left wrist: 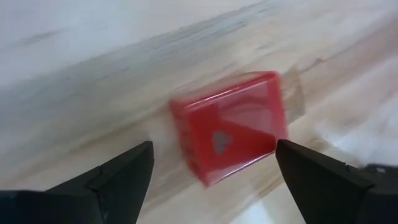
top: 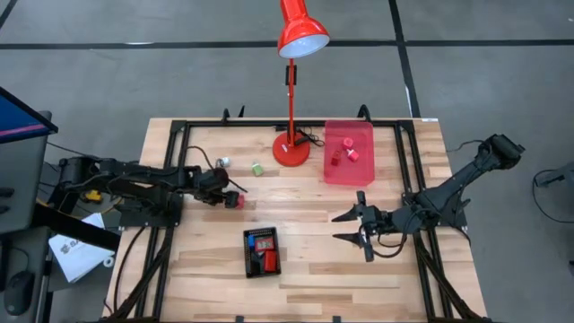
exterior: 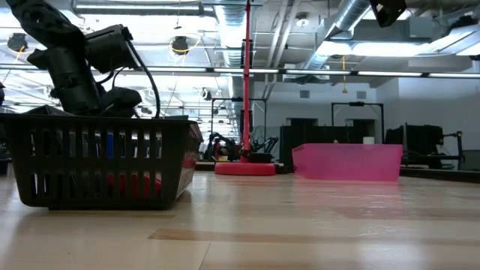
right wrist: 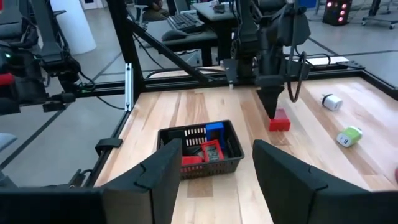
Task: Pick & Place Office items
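Observation:
A small red block [left wrist: 230, 127] lies flat on the wooden table, left of centre [top: 240, 201]. My left gripper [left wrist: 212, 155] is tipped down over it and open, with one finger on each side of the block and a gap showing only at the left side. In the right wrist view the same gripper [right wrist: 273, 106] stands right at the block [right wrist: 279, 121]. My right gripper [top: 336, 227] hangs open and empty above the table's right half. A green piece [top: 257, 169] and a white piece [top: 223, 162] lie loose farther back.
A black basket [top: 261, 251] with red and blue pieces stands near the table's front middle. A translucent red tray [top: 348, 151] with a few red pieces sits at the back, just right of centre, beside the red desk lamp's base [top: 291, 151]. Bare wood lies between basket and tray.

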